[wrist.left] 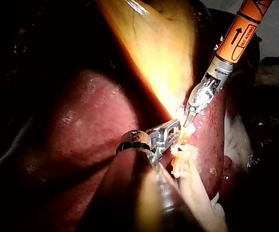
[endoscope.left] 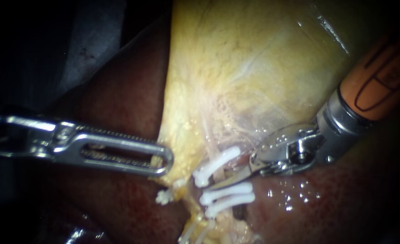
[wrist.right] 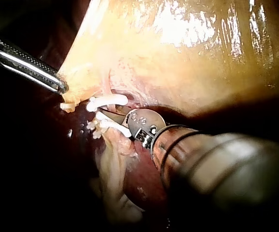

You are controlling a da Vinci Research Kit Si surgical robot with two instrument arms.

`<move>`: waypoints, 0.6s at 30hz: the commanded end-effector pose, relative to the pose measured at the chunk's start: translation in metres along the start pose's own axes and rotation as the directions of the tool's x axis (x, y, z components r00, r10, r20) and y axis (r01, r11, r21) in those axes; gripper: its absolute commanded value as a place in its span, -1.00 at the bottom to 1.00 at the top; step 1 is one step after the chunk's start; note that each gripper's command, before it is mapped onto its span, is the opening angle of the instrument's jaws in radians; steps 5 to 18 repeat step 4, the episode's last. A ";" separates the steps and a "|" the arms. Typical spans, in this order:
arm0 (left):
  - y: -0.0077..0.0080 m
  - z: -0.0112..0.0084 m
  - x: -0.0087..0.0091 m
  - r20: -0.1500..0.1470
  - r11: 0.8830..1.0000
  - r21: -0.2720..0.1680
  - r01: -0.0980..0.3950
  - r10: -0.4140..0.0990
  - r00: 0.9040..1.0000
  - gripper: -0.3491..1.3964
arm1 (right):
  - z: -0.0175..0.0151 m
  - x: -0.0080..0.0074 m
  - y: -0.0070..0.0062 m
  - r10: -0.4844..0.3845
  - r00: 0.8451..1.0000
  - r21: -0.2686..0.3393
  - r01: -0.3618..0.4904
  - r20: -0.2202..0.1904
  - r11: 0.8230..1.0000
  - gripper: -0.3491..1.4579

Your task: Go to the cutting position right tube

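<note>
Clipped tube (endoscope.left: 216, 144) at right instrument (endoscope.left: 219, 183) tip

I'm counting two instruments here, the left instrument (endoscope.left: 163, 161) and the right instrument (endoscope.left: 218, 183). Three white clips (endoscope.left: 216, 165) are showing, plus one gallbladder (endoscope.left: 245, 68), one liver (endoscope.left: 118, 104), and one small white bit (endoscope.left: 164, 197) I'm not managing to identify.

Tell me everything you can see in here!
gallbladder: one, yellow, middle, stretched tight.
liver: one, dark red, all around and under it.
tube: one seen, pale, below the gallbladder.
clips: three, white, across the tube; one above the right instrument's tip, two below.
white bit: one, under the left instrument's tip; too small to tell what it is.
left instrument: one, silver, from the left, gripping the gallbladder's edge.
right instrument: one, silver tip, orange shaft, from the right, tip between the clips.
</note>
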State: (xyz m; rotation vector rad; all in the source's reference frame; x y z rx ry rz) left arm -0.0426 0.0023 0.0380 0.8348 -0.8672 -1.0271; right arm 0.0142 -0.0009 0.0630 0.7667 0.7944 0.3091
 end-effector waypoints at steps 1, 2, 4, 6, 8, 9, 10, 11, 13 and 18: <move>0.0000 0.0000 0.0000 0.000 1.000 0.000 0.000 0.000 1.000 -1.00 | 0.0000 0.0000 0.0000 0.000 1.000 0.000 0.000 0.000 1.000 -0.54; 0.0000 0.0000 0.0000 0.000 1.000 0.000 0.000 0.000 1.000 -1.00 | 0.0000 0.0000 0.0000 0.000 1.000 0.000 0.000 0.000 1.000 -0.54; 0.0000 0.0000 0.0000 0.000 1.000 0.000 0.000 0.000 1.000 -1.00 | 0.0000 0.0000 0.0000 0.000 1.000 0.000 0.000 0.000 1.000 -0.54; 0.0000 0.0000 0.0000 0.000 1.000 0.000 0.000 0.000 1.000 -1.00 | 0.0000 0.0000 0.0000 0.000 1.000 0.000 0.000 0.000 1.000 -0.54; 0.0000 0.0000 0.0000 0.000 1.000 0.000 0.000 0.000 1.000 -1.00 | 0.0000 0.0000 0.0000 0.000 1.000 0.000 0.000 0.000 1.000 -0.54; 0.0000 0.0000 0.0000 0.000 1.000 0.000 0.000 0.000 1.000 -1.00 | 0.0000 0.0000 0.0000 0.000 1.000 0.000 0.000 0.000 1.000 -0.54; 0.0000 0.0000 0.0000 0.000 1.000 0.000 0.000 0.000 1.000 -1.00 | 0.0000 0.0000 0.0000 0.000 1.000 0.000 0.000 0.000 1.000 -0.54; 0.0000 0.0000 0.0000 0.000 1.000 0.000 0.000 0.000 1.000 -1.00 | 0.0000 0.0000 0.0000 0.000 1.000 0.000 0.000 0.000 1.000 -0.54; 0.0000 0.0000 0.0000 0.000 1.000 0.000 0.000 0.000 1.000 -1.00 | 0.0000 0.0000 0.0000 0.000 1.000 0.000 0.000 0.000 1.000 -0.54; 0.0000 0.0000 0.0000 0.000 1.000 0.000 0.000 0.000 1.000 -1.00 | 0.0000 0.0000 0.0000 0.000 1.000 0.000 0.000 0.000 1.000 -0.54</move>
